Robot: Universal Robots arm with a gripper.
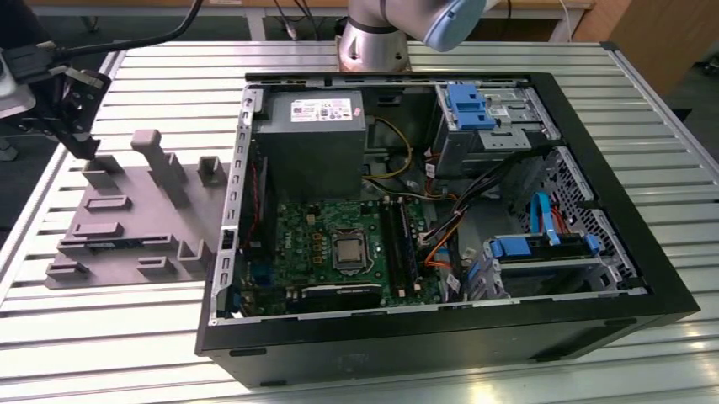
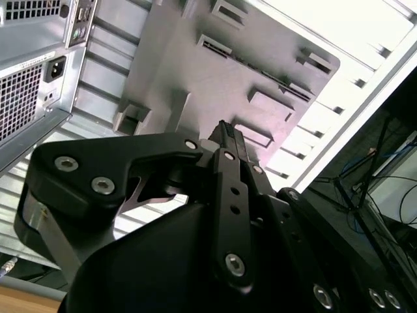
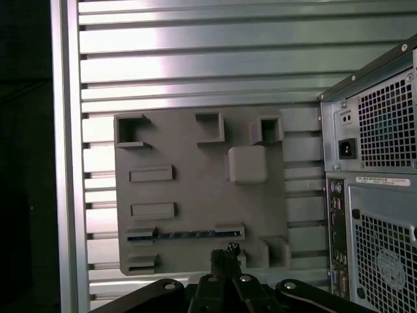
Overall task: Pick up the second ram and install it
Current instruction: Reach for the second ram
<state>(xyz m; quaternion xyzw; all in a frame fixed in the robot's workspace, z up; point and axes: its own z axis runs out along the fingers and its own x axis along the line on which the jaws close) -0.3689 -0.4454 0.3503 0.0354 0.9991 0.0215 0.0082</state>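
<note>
The gripper (image 3: 225,255) has its fingers pressed together with nothing in them, and it hangs over the grey tray (image 3: 195,176). The second ram (image 3: 179,235) sits in a slot of that tray (a thin blue-green strip), near the fingertips

Second ram (image 3: 186,235): long, thin stick, dark with a blue-green tint; seen edge-on from above in the first wrist view, so just the narrow top edge appears, as a slim dark line with a few bluish glints; chips and label not discernible from this angle; standing on its long edge, seated in a long narrow slot of the grey tray (image 3: 195,176); held between the short raised blocks at the slot's two ends; straight, not visibly tilted; ungrasped; tray flat on the ribbed metal table (image 3: 195,59), beside the computer case (image 3: 378,130).
</note>
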